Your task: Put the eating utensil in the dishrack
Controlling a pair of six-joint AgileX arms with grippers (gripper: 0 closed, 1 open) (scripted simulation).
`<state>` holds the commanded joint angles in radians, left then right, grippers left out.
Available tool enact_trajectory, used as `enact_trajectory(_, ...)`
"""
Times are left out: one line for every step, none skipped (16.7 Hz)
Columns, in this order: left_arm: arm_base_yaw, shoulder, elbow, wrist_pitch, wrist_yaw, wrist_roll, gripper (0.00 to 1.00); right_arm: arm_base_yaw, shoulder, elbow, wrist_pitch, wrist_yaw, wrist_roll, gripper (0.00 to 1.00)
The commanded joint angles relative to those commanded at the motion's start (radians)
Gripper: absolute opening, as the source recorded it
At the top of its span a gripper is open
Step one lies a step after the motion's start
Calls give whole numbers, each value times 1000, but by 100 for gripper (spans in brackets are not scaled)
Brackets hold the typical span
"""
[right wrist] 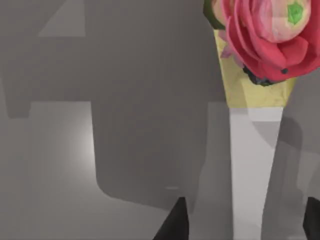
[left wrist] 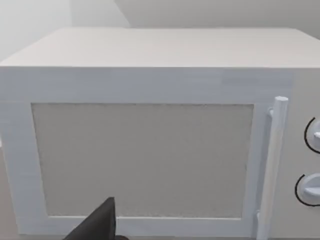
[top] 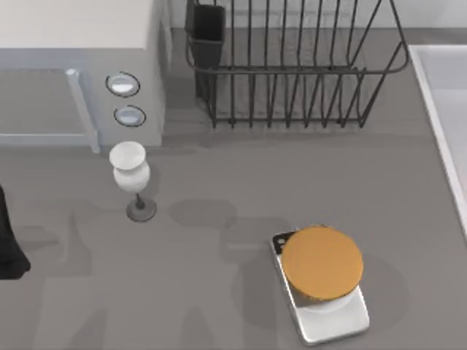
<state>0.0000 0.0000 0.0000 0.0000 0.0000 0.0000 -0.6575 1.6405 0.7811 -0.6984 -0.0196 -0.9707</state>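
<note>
From above, you see the dishrack [top: 292,69] at the far side of the table [top: 219,292], right of centre, with its dark cup [top: 207,33] at the far-left corner. A microwave [top: 76,69] stands just left of it. A white goblet [top: 131,175] stands upright near the microwave's front. An orange disc [top: 322,263] rests on a silver tray [top: 332,321] at the near right. The left arm [top: 9,244] sits at the left edge.

In the left wrist view, you face the microwave door [left wrist: 142,160], its handle [left wrist: 272,165] and two knobs [left wrist: 312,187]. You cannot tell the state of the left gripper [left wrist: 97,227].

In the right wrist view, the right gripper [right wrist: 242,225] is spread. A white stem [right wrist: 252,170] runs between its fingertips [right wrist: 175,222] with a gap on each side. The stem carries a yellow cone [right wrist: 250,92] topped by a pink rose [right wrist: 265,37].
</note>
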Motion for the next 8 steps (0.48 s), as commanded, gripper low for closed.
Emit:
enact_trajectory(0, 0, 0, 0, 0, 0, 100, -2, -1, 22, -23, 0, -3, 0)
enact_trajectory(0, 0, 0, 0, 0, 0, 100, -4, -5, 54, -57, 0, -6, 0)
enact_trajectory(0, 0, 0, 0, 0, 0, 100, -5, -11, 95, -101, 0, -9, 0)
enact_trajectory(0, 0, 0, 0, 0, 0, 100, -6, -20, 143, -156, 0, -13, 0)
enact_trajectory(0, 0, 0, 0, 0, 0, 100, -7, -30, 194, -222, -1, -16, 0)
enact_trajectory(0, 0, 0, 0, 0, 0, 100, -8, -41, 247, -297, -1, -18, 0)
enact_trajectory(0, 0, 0, 0, 0, 0, 100, -9, -54, 303, -381, -1, -19, 0)
enact_trajectory(0, 0, 0, 0, 0, 0, 100, -10, -67, 359, -466, -1, -20, 0)
